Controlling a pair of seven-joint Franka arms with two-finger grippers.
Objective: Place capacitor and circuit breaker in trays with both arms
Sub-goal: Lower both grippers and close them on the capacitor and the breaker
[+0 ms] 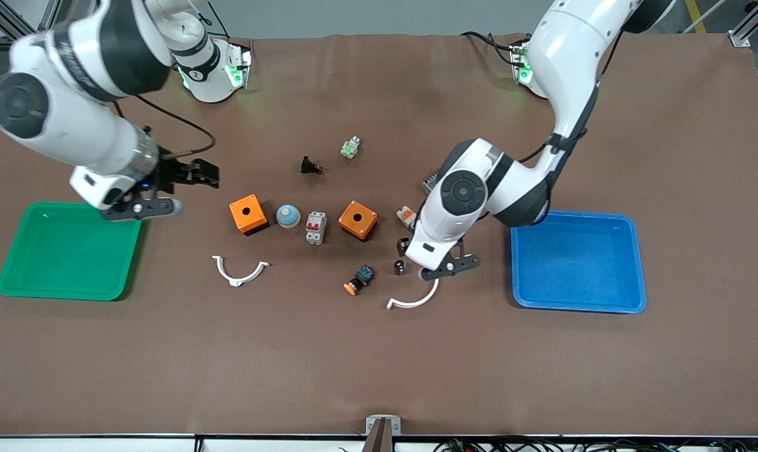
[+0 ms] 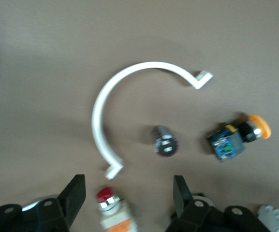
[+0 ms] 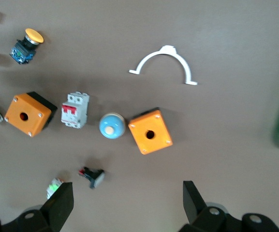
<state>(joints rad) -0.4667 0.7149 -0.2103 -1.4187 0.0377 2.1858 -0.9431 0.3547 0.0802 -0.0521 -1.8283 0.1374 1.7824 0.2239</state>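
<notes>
Hovering the left gripper (image 1: 444,269) beside the capacitor (image 1: 400,267) on the counter (image 1: 379,364), I am seeing fingers (image 2: 74,193) apart and empty — a white curved clip (image 2: 111,104) risks being nudged. I am keeping the right gripper (image 1: 149,204) spread, empty, by the green tray (image 1: 14,276) — well apart from the circuit breaker (image 1: 316,227), between orange boxes (image 1: 248,213).

We hold our left gripper (image 1: 430,271) low with jaws apart; our right gripper (image 1: 156,205) hovers, jaws wide.

green tray (image 1: 70,251), blue tray (image 1: 576,262), two orange boxes (image 1: 248,213), blue dome (image 1: 287,216), two white curved clips (image 1: 239,271)
</notes>
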